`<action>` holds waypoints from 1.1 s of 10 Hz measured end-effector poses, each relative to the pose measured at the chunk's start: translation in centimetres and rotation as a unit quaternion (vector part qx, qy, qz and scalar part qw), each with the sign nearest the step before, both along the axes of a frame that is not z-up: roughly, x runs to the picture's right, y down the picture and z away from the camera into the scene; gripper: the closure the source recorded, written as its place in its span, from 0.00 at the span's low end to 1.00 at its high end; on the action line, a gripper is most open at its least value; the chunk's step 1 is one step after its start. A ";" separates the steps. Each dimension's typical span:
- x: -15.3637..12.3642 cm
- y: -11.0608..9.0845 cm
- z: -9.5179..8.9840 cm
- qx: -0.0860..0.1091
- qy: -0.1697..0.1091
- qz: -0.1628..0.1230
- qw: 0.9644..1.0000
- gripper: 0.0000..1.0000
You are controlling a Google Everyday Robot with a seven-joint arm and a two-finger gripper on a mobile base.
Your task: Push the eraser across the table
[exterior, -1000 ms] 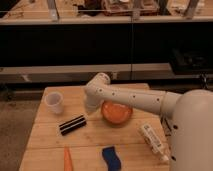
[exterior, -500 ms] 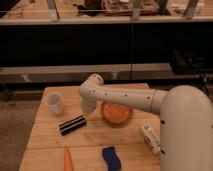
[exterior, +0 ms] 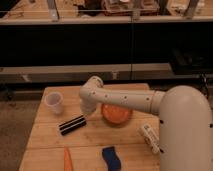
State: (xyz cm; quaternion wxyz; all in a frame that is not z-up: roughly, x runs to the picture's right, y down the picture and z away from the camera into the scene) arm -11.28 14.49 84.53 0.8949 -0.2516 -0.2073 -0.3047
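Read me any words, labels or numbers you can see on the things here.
None can be read.
White packet at the table's right edge: marks too blurred to read.
Eraser: only a white stripe, no text.
Cup: blank.
Gripper is just above the eraser, unmarked.

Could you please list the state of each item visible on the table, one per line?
Black rectangular eraser with white stripe: lying flat, angled.
White plastic cup: upright.
Orange bowl: upright.
Orange carrot: lying flat.
Blue curved object: lying flat.
White bottle: on its side.
Gripper: low, just beyond the eraser.
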 end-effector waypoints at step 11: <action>-1.3 1.9 0.7 -0.004 0.004 -0.007 1.000 1.00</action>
